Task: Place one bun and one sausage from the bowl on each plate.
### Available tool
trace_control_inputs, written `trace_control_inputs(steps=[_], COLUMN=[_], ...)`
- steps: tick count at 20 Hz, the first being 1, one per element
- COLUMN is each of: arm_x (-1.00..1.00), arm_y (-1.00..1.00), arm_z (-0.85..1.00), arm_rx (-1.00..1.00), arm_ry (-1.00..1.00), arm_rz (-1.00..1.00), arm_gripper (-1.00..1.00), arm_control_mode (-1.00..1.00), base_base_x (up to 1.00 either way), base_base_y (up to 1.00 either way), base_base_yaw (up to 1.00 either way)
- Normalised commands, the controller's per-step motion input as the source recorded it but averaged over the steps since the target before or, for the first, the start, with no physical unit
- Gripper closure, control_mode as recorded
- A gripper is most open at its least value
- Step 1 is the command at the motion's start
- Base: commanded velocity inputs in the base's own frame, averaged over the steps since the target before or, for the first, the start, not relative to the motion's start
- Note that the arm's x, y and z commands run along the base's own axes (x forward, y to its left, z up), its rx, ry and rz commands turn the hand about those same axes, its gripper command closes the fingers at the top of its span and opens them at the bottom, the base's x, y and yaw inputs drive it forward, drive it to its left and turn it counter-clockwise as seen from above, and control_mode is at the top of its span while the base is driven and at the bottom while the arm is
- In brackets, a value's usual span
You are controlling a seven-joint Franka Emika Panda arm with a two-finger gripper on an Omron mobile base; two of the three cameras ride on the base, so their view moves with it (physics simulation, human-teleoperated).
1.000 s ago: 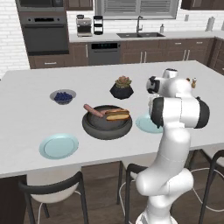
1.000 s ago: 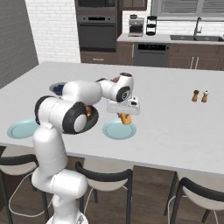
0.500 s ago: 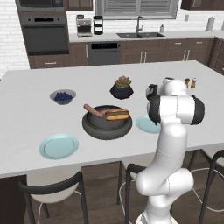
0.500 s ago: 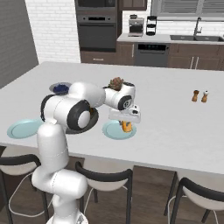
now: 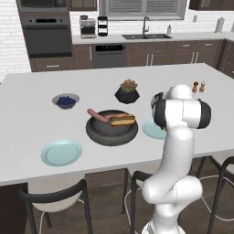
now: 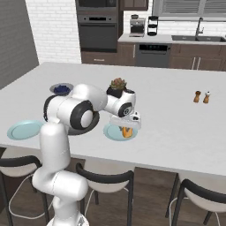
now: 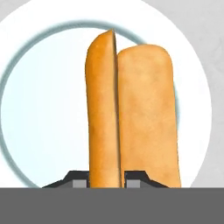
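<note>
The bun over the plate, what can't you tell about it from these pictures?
- Bun, hand view: its near end runs between the gripper's fingers, cut off at the picture's bottom.
- Left base view: the arm covers most of the near plate and the bun.
- Right base view: bun is too small to tell whether it touches the plate.

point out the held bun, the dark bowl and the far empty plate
bun (image 7: 104, 113), hand view, middle of its upper half
bowl (image 5: 111, 136), left base view, front wall
plate (image 5: 61, 152), left base view, bare centre
</note>
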Motion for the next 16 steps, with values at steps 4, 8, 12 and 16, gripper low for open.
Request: trace_control_inputs(steps=[4,8,12,16], arm_x=[0.29,0.10,0.00,0.00], arm_y=[0.00,0.00,0.00,0.00], arm_z=[-0.07,-0.05,0.00,0.00], arm_rx=[0.00,0.00,0.00,0.00], arm_ry=[0.00,0.00,0.00,0.00], arm_rz=[0.00,0.00,0.00,0.00], arm_gripper=[1.00,1.00,-1.00,-1.00], arm_control_mode=[-1.00,-1.00,-1.00,-1.00], base_base_x=[0.00,0.00,0.00,0.00], base_base_y=[0.00,0.00,0.00,0.00], base_base_yaw=[0.00,0.00,0.00,0.00])
